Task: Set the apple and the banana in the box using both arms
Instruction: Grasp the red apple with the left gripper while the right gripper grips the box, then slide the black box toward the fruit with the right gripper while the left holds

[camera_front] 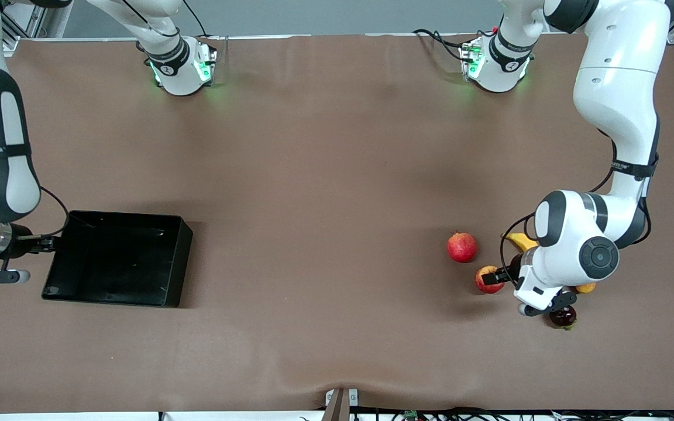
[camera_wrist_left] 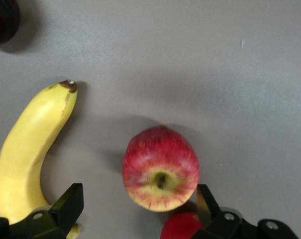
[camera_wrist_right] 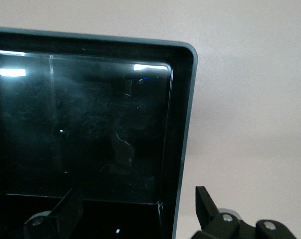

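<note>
Dark fruit (camera_front: 563, 316) nearest cam, by L arm's end. Left gripper (camera_wrist_left: 140, 211) spread over apple (camera_wrist_left: 160, 168); banana (camera_wrist_left: 28, 157), pomegranate (camera_front: 461, 247) close, may get knocked. Right gripper (camera_wrist_right: 135, 211) spread astride wall of box (camera_wrist_right: 182, 129); could jolt it.

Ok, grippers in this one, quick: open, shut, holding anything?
Left gripper: open over the apple, holding nothing.
Right gripper: open astride the box wall, not clamped.
</note>
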`<state>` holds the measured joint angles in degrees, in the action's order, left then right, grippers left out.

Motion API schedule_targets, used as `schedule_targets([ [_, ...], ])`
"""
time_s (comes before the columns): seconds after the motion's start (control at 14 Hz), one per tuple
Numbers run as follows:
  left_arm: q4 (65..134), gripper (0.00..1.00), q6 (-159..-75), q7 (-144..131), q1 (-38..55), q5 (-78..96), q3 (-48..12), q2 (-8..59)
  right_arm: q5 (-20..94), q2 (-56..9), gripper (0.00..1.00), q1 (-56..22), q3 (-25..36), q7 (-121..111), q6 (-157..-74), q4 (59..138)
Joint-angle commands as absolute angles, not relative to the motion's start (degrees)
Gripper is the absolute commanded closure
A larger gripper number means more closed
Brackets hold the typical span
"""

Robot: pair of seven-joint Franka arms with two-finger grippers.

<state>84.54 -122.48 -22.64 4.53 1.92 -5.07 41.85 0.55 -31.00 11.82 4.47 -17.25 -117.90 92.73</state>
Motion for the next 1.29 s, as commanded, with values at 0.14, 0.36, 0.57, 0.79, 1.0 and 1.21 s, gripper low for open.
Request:
schedule_targets([
  [0.14,83.1,0.00,-125.9,-24.1,5.6,2.9,-4.7,44.1,1.4,-34.5,0.00,14.8,3.4,-22.2,-121.2,91.7],
  [0.36,83.1,0.00,-127.7,-24.1,5.7,2.9,-4.7,45.3,1.6,-36.2,0.00,15.9,3.4,-23.4,-121.3,91.9],
  [0.57,83.1,0.69,-127.8,-23.8,5.6,2.6,-4.7,45.7,1.7,-36.3,0.36,15.6,3.4,-23.6,-122.3,93.9],
  [0.79,83.1,1.00,-127.8,-23.8,5.6,2.2,-4.7,44.7,2.2,-36.1,1.00,15.6,3.3,-23.5,-123.8,95.8],
  [1.0,82.6,1.00,-127.5,-23.4,5.7,2.2,-4.7,43.9,3.3,-35.4,1.00,15.0,3.3,-23.4,-123.2,95.8],
  [1.21,80.9,1.00,-125.4,-23.4,6.2,1.9,-4.7,43.1,3.9,-32.6,1.00,14.9,1.8,-23.4,-123.0,95.7],
])
